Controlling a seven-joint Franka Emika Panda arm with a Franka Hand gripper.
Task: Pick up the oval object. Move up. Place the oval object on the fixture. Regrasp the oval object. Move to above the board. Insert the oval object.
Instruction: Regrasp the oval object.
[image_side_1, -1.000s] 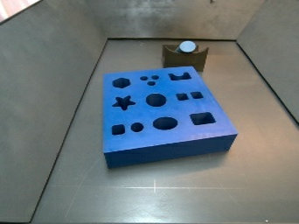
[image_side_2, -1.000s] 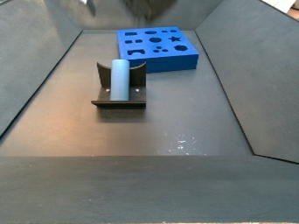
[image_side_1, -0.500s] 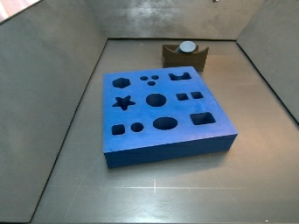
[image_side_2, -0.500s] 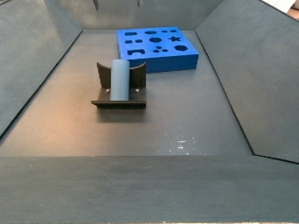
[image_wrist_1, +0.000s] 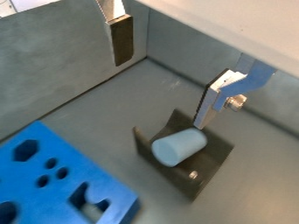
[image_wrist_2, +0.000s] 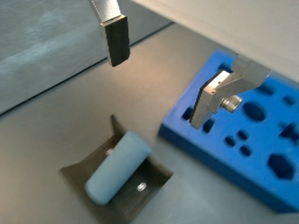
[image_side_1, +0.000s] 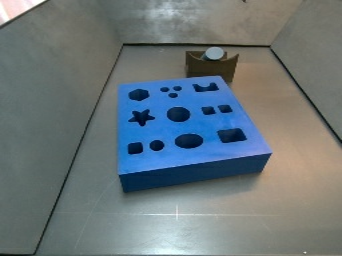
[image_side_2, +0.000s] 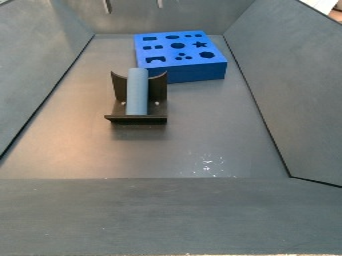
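Hanging up high over the bin, the gripper (image_wrist_1: 167, 66) is sitting wide open with nothing between its fingers (image_wrist_1: 121, 42), so it's not holding anything right now. In both wrist views you're seeing the two silver plates with dark pads spread well apart, and the oval object (image_wrist_1: 179, 146) is lying down below them, clear of both. In a side view only the fingertips (image_side_2: 134, 4) are barely poking in at the top edge.

The oval object (image_wrist_2: 119, 166) is resting in the notch of the fixture (image_wrist_2: 146, 186), lying on its side, pale blue-grey against the dark bracket. In a side view it's showing as a pale cylinder (image_side_2: 135, 90) cradled in the fixture (image_side_2: 136, 115).

The board (image_side_1: 187, 125) is sitting flat on the floor just beside the fixture (image_side_1: 215, 68), not touching it, holes all facing up.
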